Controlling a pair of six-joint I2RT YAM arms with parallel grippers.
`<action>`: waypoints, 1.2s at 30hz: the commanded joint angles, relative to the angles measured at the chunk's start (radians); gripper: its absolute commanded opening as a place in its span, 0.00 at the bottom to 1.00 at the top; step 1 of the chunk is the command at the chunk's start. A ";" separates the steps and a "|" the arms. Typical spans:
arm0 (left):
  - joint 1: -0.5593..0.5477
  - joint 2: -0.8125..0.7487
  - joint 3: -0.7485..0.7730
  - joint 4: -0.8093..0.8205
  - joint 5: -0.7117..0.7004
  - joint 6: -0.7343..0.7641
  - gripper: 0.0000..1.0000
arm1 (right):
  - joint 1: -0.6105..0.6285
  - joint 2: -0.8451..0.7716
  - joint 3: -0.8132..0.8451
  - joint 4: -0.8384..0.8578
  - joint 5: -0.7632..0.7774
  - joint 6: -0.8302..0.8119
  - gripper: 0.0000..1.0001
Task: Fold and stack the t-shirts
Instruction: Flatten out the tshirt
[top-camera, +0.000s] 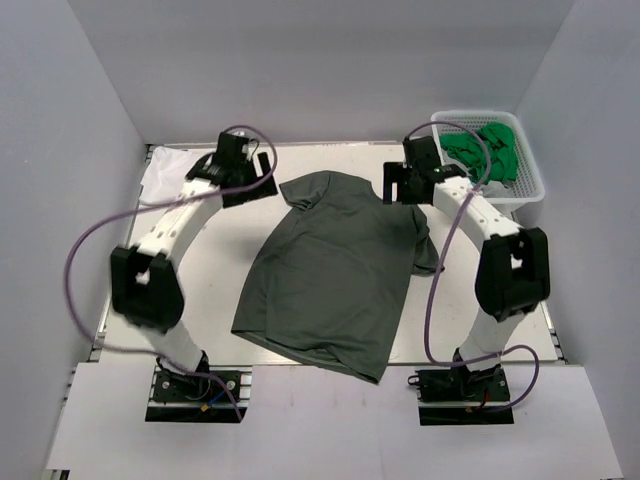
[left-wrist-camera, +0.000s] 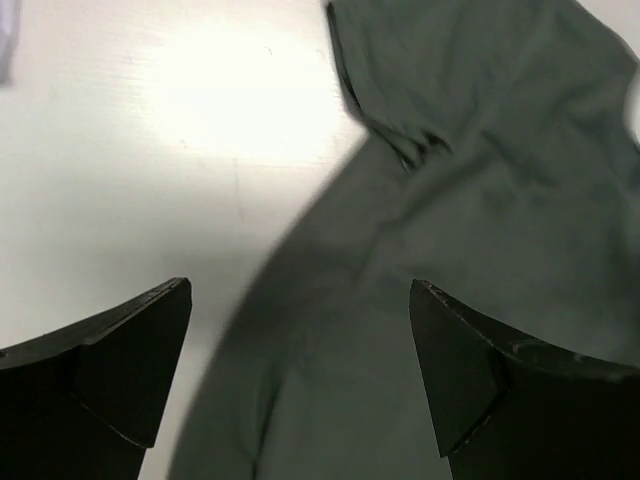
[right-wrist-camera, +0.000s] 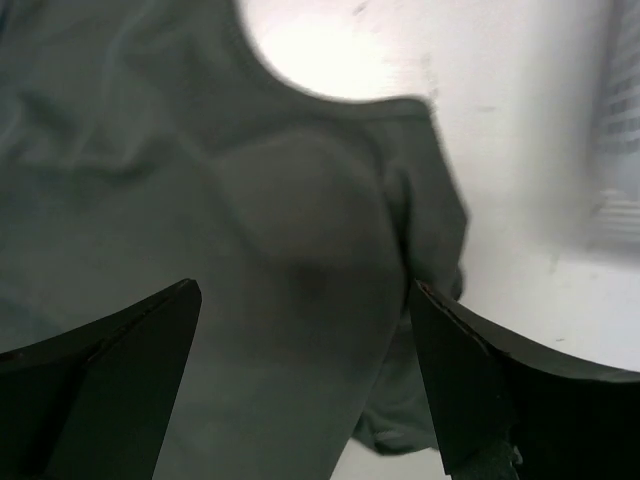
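A dark olive-grey t-shirt (top-camera: 330, 270) lies spread out on the white table, neck toward the back and hem toward the arms' bases. Its right sleeve (top-camera: 425, 250) is bunched. My left gripper (top-camera: 255, 180) hovers open beside the shirt's left sleeve; the left wrist view shows its fingers wide apart (left-wrist-camera: 300, 290) near the t-shirt (left-wrist-camera: 480, 200), nothing between them. My right gripper (top-camera: 400, 180) hovers open by the right shoulder; in the right wrist view (right-wrist-camera: 305, 288) the t-shirt (right-wrist-camera: 290, 230) and its round neckline (right-wrist-camera: 300, 95) lie below. A white cloth (top-camera: 165, 180) lies at the back left.
A white mesh basket (top-camera: 528, 190) holding green cloth (top-camera: 485, 150) stands at the back right corner. Grey walls close in the table on three sides. Purple cables loop off both arms.
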 joint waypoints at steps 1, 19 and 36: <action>-0.018 -0.181 -0.226 0.041 0.121 -0.063 1.00 | 0.006 -0.079 -0.086 0.058 -0.189 0.005 0.90; -0.057 -0.440 -0.732 -0.031 0.330 -0.202 1.00 | 0.015 -0.115 -0.390 0.224 -0.441 0.131 0.90; -0.032 -0.376 -0.896 0.151 0.370 -0.305 1.00 | 0.064 -0.113 -0.510 0.178 -0.331 0.140 0.90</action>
